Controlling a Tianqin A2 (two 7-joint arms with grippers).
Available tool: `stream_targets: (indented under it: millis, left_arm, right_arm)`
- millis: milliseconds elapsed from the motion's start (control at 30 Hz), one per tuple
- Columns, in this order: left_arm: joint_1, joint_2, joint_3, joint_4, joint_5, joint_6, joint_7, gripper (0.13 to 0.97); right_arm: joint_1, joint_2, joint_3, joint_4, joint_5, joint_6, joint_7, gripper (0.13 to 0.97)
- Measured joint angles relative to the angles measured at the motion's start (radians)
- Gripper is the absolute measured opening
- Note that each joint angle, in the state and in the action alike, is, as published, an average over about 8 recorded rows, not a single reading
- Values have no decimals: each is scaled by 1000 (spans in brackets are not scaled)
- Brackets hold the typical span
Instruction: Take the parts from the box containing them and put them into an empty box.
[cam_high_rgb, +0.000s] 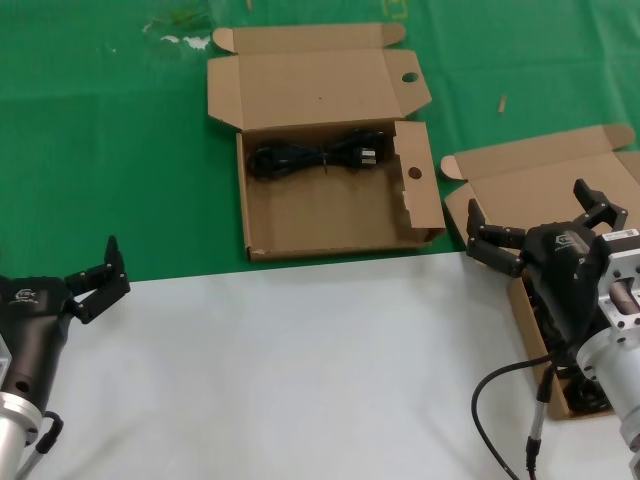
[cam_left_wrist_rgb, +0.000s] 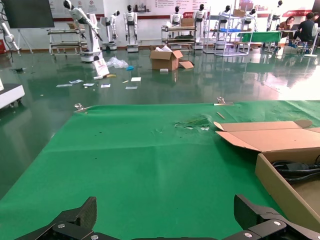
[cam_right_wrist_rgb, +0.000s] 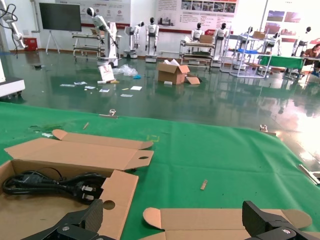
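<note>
On the tabletop (cam_high_rgb: 300, 370): wide holed-flap box (cam_high_rgb: 330, 215) holds one coiled cable (cam_high_rgb: 318, 157) along its far wall; another box (cam_high_rgb: 555, 215), under the open, empty right hand (cam_high_rgb: 540, 228), shows more dark cable; left hand (cam_high_rgb: 97, 280) idle, open; transfer judged partway.
</note>
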Motion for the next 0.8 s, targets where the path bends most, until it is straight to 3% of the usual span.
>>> stream_targets:
  millis: [800]
  left_arm:
    - [0,0,0,0,0,0,0,966]
  right_arm:
    - [0,0,0,0,0,0,0,966]
